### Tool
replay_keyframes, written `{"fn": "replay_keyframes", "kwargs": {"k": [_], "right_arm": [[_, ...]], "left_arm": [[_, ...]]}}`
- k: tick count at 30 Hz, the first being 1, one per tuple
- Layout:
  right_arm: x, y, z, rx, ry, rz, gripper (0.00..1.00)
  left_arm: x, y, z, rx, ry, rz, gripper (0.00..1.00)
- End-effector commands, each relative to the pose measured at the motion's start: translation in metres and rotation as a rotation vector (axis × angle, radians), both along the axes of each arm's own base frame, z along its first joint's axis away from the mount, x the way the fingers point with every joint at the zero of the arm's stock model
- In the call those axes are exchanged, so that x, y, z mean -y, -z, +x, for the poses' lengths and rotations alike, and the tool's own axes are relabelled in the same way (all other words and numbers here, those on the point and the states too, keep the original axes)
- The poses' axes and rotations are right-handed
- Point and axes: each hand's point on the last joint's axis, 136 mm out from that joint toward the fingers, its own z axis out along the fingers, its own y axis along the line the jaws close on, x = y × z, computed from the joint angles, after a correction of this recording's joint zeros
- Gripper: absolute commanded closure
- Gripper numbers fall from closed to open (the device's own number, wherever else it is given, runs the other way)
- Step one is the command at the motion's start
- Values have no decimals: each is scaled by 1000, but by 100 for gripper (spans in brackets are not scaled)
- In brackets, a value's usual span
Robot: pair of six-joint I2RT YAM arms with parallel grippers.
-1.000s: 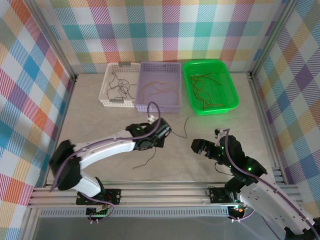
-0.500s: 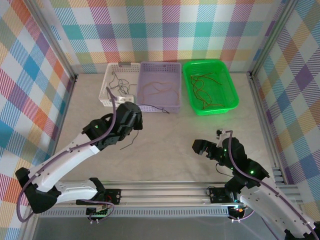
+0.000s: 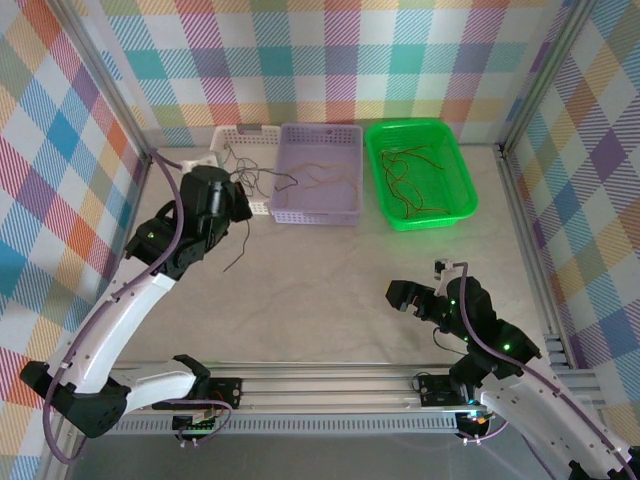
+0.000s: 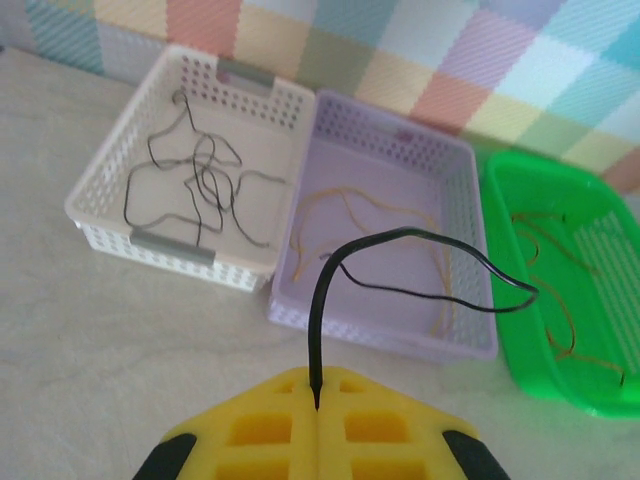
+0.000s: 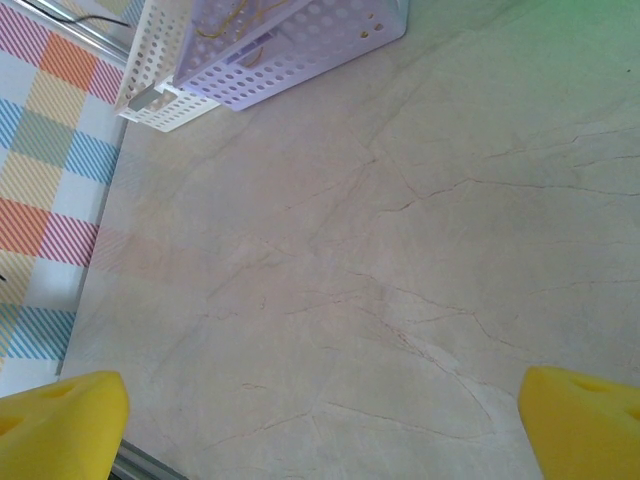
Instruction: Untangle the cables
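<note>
Left gripper [image 4: 318,402]: fingers pressed together on 1 black cable [image 4: 400,233], pinched near 1 end so the rest swings free.
Black cable: rises from the pinch and arches over the purple basket [image 4: 390,115], just right of the white basket [image 4: 105,150].
Likely aim: the white basket, where the other black cables [image 4: 200,185] lie.
Sorting: apparently by colour; the green basket [image 4: 570,180] sits farthest right of the white basket.
Right gripper [image 5: 320,420]: fingers wide apart, empty, over bare table [image 5: 400,250] well right of the white basket, out of the way.

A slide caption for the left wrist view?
Left gripper shut on a black cable, facing white basket, purple basket and green basket.
</note>
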Motion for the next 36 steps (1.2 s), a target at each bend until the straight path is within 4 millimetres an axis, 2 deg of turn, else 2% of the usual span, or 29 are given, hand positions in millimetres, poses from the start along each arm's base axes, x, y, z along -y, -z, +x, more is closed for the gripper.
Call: {"fn": "replay_keyframes", "kwargs": {"k": [1,5,12,21,27,36], "right_arm": [[2,2,-2,11,-7,-18,0],[2,3,-3,7,-8,-18,0],[4,3,-4,10,-6,-23,0],[4,4,-4,12,-9,-27,0],[2,5,-1,13,-10,-30,0],[-1,8,3,8,-16,-47,0]], "left_arm": [[-8,-25,11,57,-22,-33,100],[-22,-34,27,81,-78,-65,100],[-47,-38,54,107,-176,-105,100],[-65,-46,91,145,-255,-158,100],[-74,-43,123,160,-294,-178,100],[-84,-14,177,112,-364,-161,100]]}}
